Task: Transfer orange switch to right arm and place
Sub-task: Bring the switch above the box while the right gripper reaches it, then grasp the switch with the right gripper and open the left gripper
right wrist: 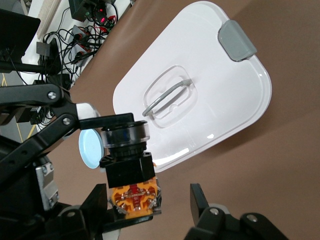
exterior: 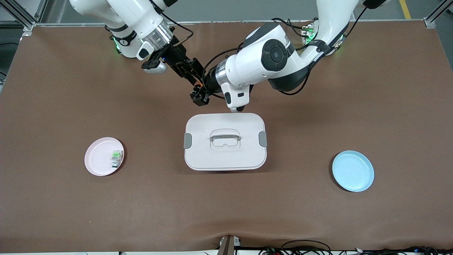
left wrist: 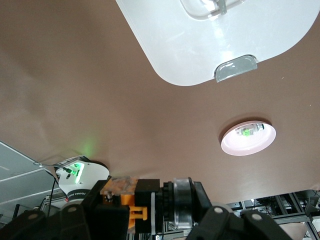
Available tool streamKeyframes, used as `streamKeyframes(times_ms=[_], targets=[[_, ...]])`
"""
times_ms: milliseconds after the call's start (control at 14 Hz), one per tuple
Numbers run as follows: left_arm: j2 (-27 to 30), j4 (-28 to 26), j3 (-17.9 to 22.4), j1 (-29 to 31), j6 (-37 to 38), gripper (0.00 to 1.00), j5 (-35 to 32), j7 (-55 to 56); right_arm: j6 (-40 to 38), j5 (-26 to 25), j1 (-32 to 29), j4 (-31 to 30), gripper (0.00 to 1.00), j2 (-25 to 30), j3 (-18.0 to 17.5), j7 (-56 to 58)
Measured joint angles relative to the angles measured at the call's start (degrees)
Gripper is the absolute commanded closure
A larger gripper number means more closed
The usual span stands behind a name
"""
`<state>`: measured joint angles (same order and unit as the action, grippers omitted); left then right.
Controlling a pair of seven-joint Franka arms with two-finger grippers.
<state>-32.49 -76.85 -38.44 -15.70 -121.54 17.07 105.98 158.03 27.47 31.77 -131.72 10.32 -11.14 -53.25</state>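
Small black barrel-shaped switch with orange base up in the air over the brown counter, above bare surface near the white rectangular lidded box. Left gripper clamped on the switch; right gripper around its orange end, fingers not closed on it, one finger apart.
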Motion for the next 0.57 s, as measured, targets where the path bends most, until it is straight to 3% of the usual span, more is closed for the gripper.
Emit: streamKeyframes(times_ms=[143,214,429,500,571], targets=[[-0.13,-0.02,0.06,0.00,0.00,0.87,0.00,0.00,0.19,-1.33,0.01,0.96,1.00,-0.61,-0.05,0.13],[-0.14,0.04,0.11,0.08,-0.01,0.79,0.03,-0.01,0.20,-1.64,0.00,1.19,1.00,-0.83,0.01,0.13],[-0.14,0.14,0.19,0.33,0.04,0.69,0.03,-0.01,0.19,-1.74,0.00,1.96,1.00,-1.49,0.07,0.14],[-0.14,0.15,0.21,0.38,0.06,0.59,0.03,-0.01,0.19,-1.76,0.00,2.11,1.00,-1.66,0.08,0.15],[-0.14,0.15,0.23,0.41,0.06,0.40,0.03,-0.01,0.20,-1.76,0.00,2.20,1.00,-1.76,0.09,0.17]])
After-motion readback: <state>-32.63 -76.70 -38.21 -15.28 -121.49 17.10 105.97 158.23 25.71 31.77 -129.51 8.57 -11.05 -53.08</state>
